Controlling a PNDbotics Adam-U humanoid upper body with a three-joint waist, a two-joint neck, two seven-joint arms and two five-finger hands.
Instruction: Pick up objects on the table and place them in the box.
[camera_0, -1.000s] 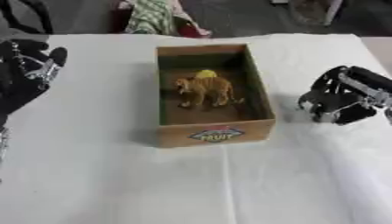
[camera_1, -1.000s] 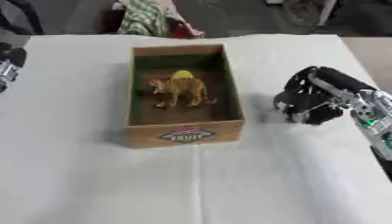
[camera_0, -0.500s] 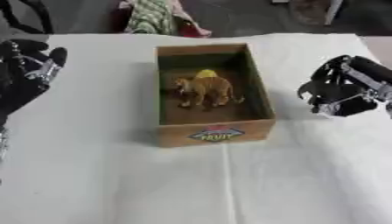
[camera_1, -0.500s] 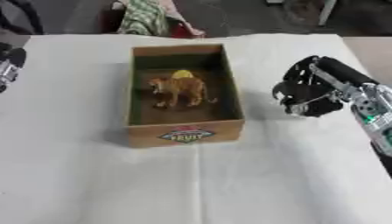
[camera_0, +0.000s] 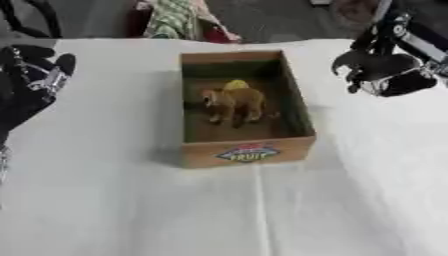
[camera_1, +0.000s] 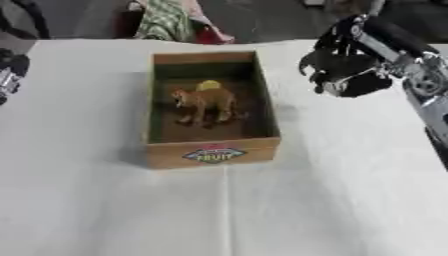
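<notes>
A cardboard box (camera_0: 245, 147) with a fruit label on its front stands in the middle of the white table (camera_0: 131, 200). Inside it a tan toy animal (camera_0: 232, 102) stands upright, with a small yellow thing (camera_0: 234, 84) just behind it. My right hand (camera_1: 343, 70) hovers above the table to the right of the box, fingers curled downward and holding nothing. My left hand (camera_0: 31, 80) hovers at the left edge, fingers relaxed and pointing up, apart from the box.
Beyond the table's far edge lie a green-and-white cloth (camera_0: 175, 17) and a red thing (camera_0: 214, 34). Dark chair legs (camera_0: 26, 17) show at the far left. White tabletop spreads in front of the box.
My right hand has risen and moved toward the far side of the table, staying to the right of the box. The box, the toys and my left hand have not moved.
</notes>
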